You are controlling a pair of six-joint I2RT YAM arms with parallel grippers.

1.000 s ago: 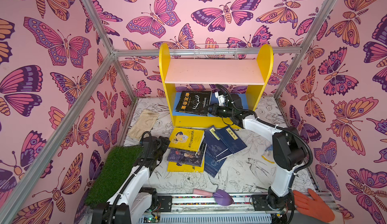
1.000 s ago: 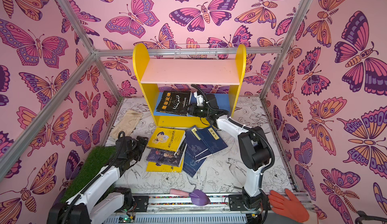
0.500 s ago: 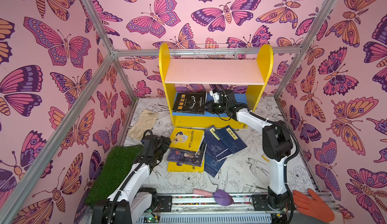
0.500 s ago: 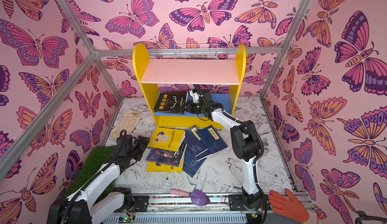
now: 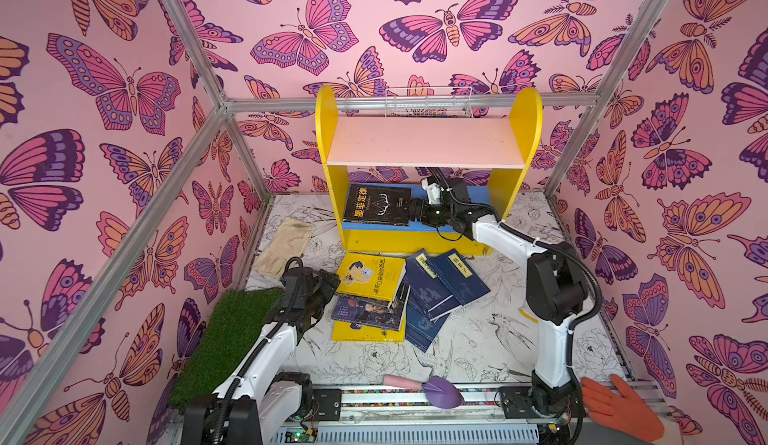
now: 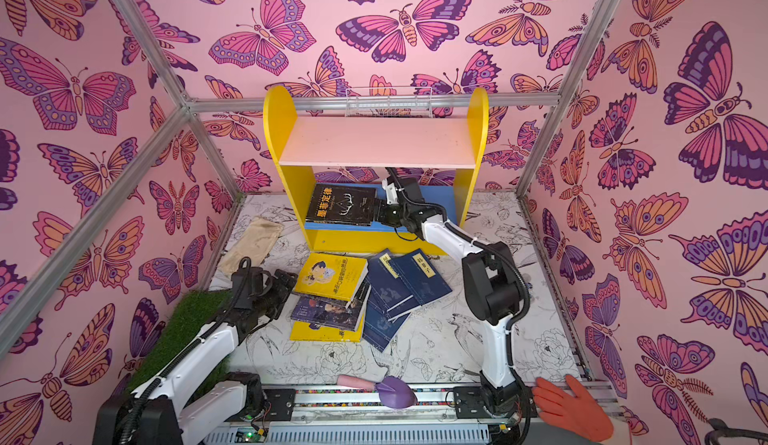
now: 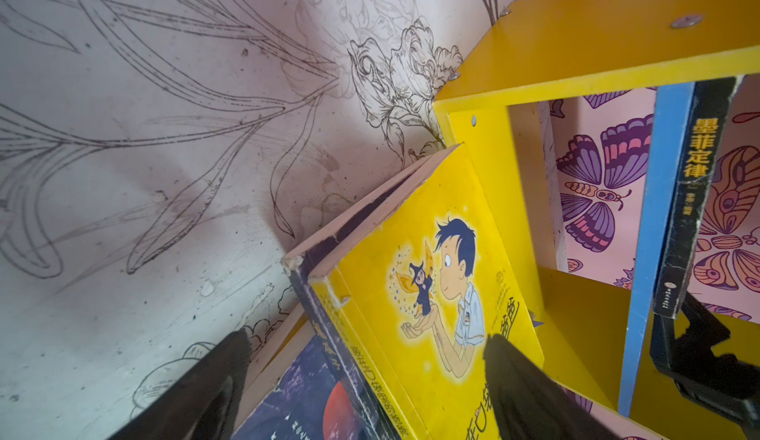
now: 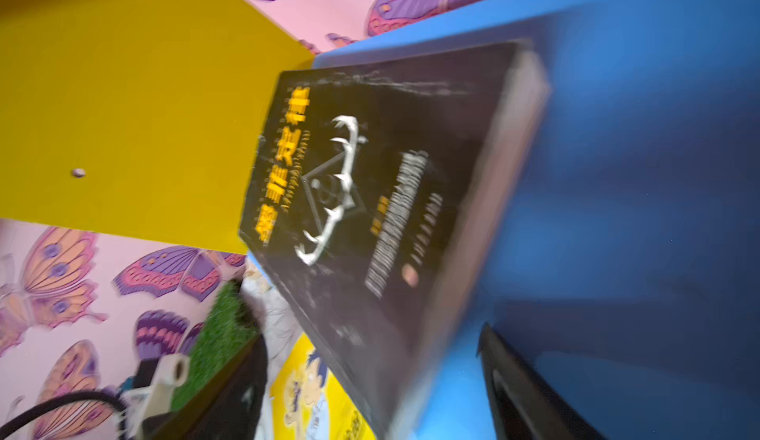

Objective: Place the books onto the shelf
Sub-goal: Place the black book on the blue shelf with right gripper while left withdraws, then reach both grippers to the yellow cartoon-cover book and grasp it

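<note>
Right wrist view: right hand spread wide, grips nothing; black book flat on blue board of shelf, near edge between fingers. Just ahead of left hand, wide and empty: yellow book. Judgement: paperbacks likely light, floppy, slick; pinch overhanging spine edge.

Lab booth: butterfly walls, aluminium frame

Both arms: white links, black joints. Left arm & right arm each w/ black ribbed cable alongside. Left gripper, right gripper: black tapered fingers. White cam block on right wrist. Black bases.
</note>
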